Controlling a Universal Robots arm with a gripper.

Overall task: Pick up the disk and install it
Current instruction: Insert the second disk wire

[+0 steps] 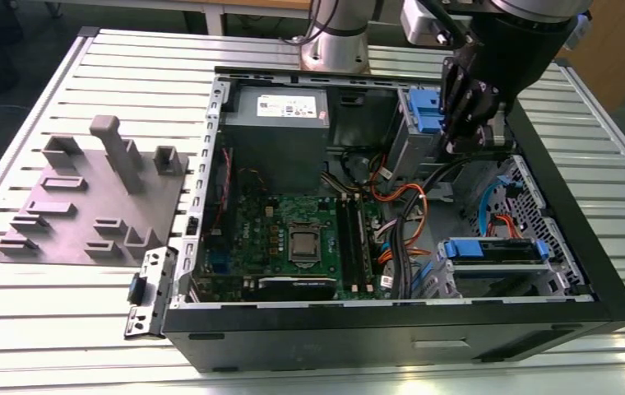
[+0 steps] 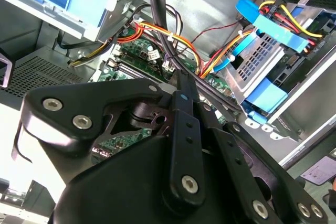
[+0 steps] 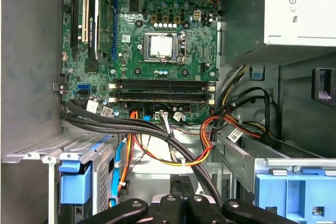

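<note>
Clock directions are read on the exterior view, with the processor socket (image 1: 302, 247) at the centre and twelve o'clock away from the camera.

- At six o'clock, nearest the camera, is the black wall of the open computer case (image 1: 400, 333). The case lies on its side on a slatted metal table (image 1: 60, 329).
- At three o'clock is the disk (image 1: 493, 249). It sits flat in the metal drive cage (image 1: 554, 284) at the near corner of the case, with one blue end towards the motherboard. Both blue ends, a dark stretch between them and a strip of silver show.
- The green motherboard (image 1: 274, 218) lies around the socket.
- A bundle of orange, red and black cables (image 1: 400, 206) runs between the motherboard and the drive cage, at about two o'clock.
- At nine o'clock, outside the case, a grey plate (image 1: 82, 206) with upright blocks rests on the table.
- At one o'clock the black gripper (image 1: 469, 123) hangs inside the case, well apart from the disk.
- The gripper is just beside a second blue carrier (image 1: 423, 111), on the exterior view's right of it. Whether the two touch cannot be told.
- The gripper is closed.
- At twelve o'clock the grey power supply (image 1: 280, 111) stands against the far wall, with the blue carrier next to it.
- Farthest off, also at twelve o'clock, the arm's silver base (image 1: 335, 41) stands on the table behind the case.
</note>
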